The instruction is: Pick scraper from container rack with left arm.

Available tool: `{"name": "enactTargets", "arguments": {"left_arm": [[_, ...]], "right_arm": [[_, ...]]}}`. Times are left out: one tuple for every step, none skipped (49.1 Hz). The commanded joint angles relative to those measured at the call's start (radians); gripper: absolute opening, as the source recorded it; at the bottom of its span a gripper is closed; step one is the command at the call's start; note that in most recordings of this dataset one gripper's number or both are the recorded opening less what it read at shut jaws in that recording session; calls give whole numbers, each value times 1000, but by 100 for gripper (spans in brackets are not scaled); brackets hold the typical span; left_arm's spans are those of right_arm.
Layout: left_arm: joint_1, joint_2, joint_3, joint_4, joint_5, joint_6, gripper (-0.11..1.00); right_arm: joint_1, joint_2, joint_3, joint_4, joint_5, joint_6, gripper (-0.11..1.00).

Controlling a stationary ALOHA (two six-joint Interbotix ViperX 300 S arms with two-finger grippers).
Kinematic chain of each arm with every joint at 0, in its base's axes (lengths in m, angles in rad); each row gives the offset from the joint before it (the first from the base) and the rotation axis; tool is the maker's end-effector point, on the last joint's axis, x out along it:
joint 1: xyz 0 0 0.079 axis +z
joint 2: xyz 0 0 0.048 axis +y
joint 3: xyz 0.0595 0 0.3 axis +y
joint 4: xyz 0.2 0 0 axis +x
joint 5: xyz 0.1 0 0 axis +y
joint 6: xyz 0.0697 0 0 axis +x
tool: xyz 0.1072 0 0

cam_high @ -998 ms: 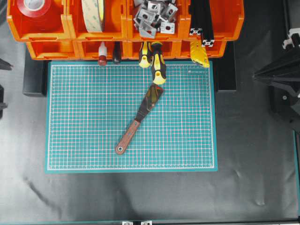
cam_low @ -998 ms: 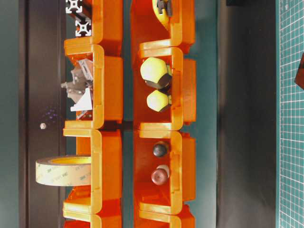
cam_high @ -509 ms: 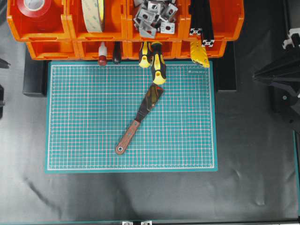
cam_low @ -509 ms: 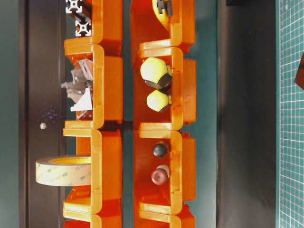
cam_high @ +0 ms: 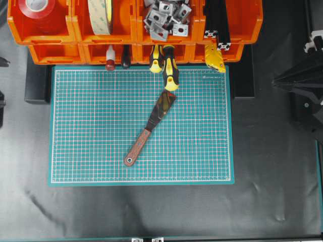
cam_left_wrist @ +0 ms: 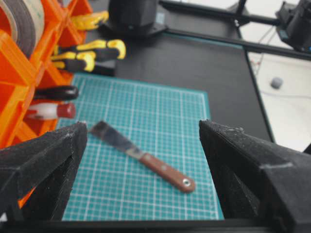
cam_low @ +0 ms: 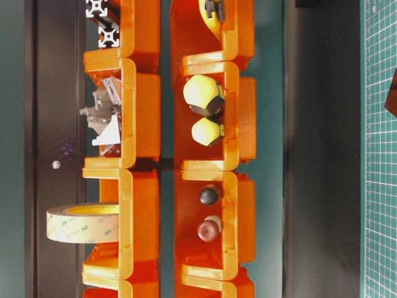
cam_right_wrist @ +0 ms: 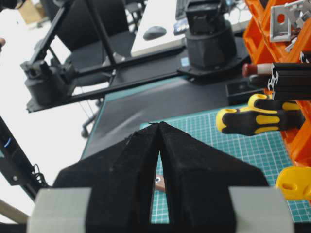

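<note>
The long flat scraper (cam_high: 150, 127) with its reddish-brown wooden handle and dark blade lies diagonally on the green gridded cutting mat (cam_high: 91, 126), outside the bright orange plastic container rack (cam_high: 50, 50) that runs along the mat's far edge. Its blade tip points toward the rack and sits just beside the yellow-and-black screwdriver handles (cam_high: 169, 68) that jut from a lower bin; the ringed handle end points away, toward the mat's middle.

In the left wrist view the left pincer (cam_left_wrist: 141, 150) stands wide open and empty, its black fingers (cam_left_wrist: 43, 160) framing the scraper (cam_left_wrist: 146, 158), which lies apart from them on the mat.

In the right wrist view the right pincer (cam_right_wrist: 158, 160) is closed, its two black fingers pressed together with nothing between them, off to the right of the mat, above the dark table.
</note>
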Motion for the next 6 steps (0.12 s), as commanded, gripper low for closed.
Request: {"name": "enactTargets", "arguments": {"left_arm": [[3,5,-6,3,-5,-3,91],[3,5,-6,3,-5,-3,91],[3,3,-6,3,-5,-3,91],[5,3,-6,3,-5,-3,91],[5,2,-6,3,-5,-3,91],[6,2,-6,3,-5,-3,91]], "right_arm": [[-2,6,-31,2,-6,-3,1],[-2,6,-31,0,-6,-3,1],[-2,6,-31,0,-6,-5,1],[-2,5,-31,0,-8,-5,1],[-2,5,-31,-2,-8,-5,1],[-2,3,-31,-2,-11,-6,1]]}}
